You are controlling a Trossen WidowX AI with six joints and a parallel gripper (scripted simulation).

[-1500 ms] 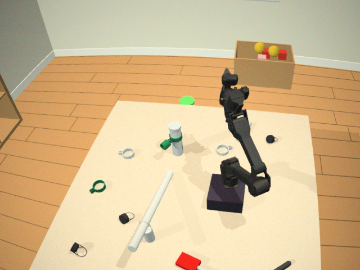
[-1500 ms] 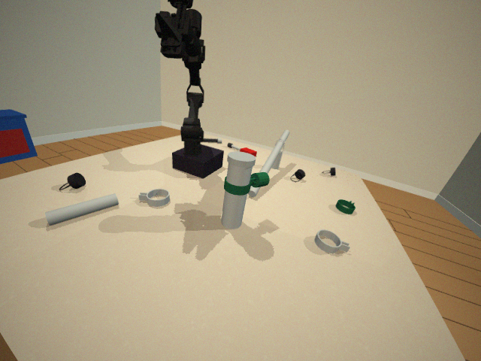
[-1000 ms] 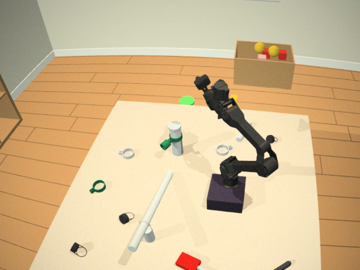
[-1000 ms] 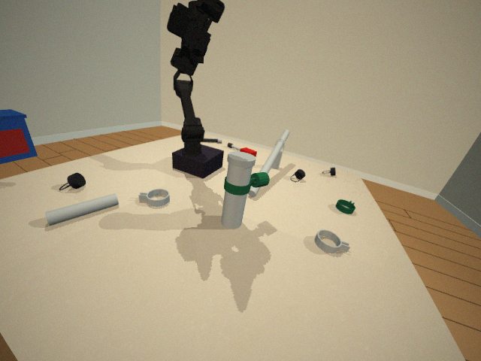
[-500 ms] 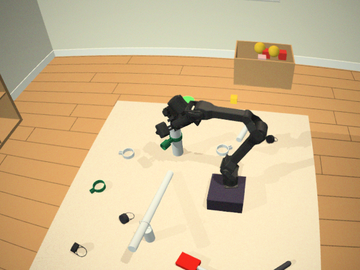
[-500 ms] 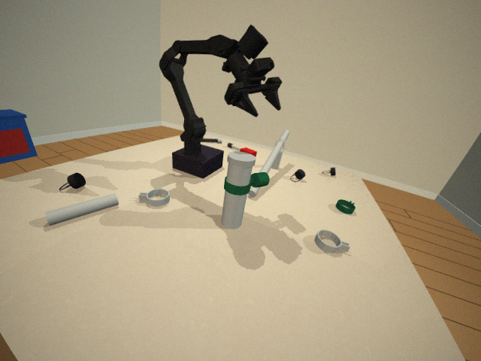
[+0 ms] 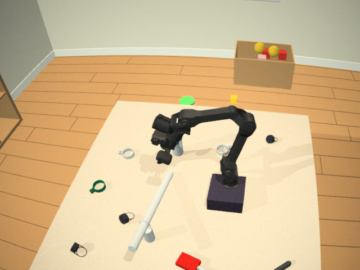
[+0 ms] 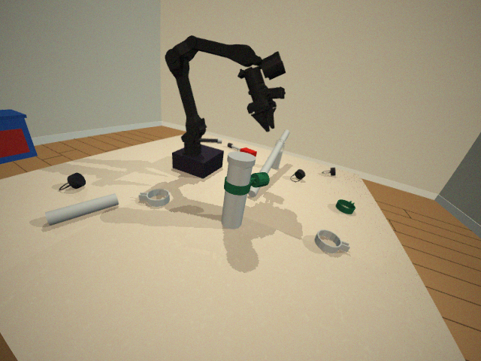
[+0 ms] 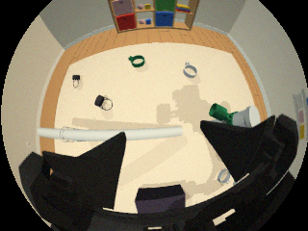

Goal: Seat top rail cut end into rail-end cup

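Observation:
The pale rail (image 7: 157, 200) (image 8: 271, 156) (image 9: 159, 134) slants through the wire loop (image 7: 144, 223) on the short post (image 7: 149, 234). Its end toward the big post is low, at or near the table, and apart from the cup; its other end is raised. The green end cup (image 8: 260, 180) (image 9: 218, 112) hangs on the green band (image 8: 237, 187), around the upper part of the grey big post (image 7: 178, 149) (image 8: 234, 207), a little below its cap (image 8: 241, 158) (image 9: 247, 115). In the top view the arm mostly hides cup and band. My gripper (image 7: 164, 157) (image 8: 270, 128) (image 9: 164, 130) is open and empty, above the rail.
Grey ring bands (image 7: 127, 153) (image 8: 157, 197) and a green one (image 7: 99, 186) (image 8: 345, 206) lie around. Black loop caps (image 7: 124, 218) (image 8: 76, 180), a loose grey tube (image 8: 82, 210) and a red-headed tool (image 7: 188, 261) (image 8: 248, 151) are on the table. The arm's dark base block (image 7: 225, 200) stands beside the rail.

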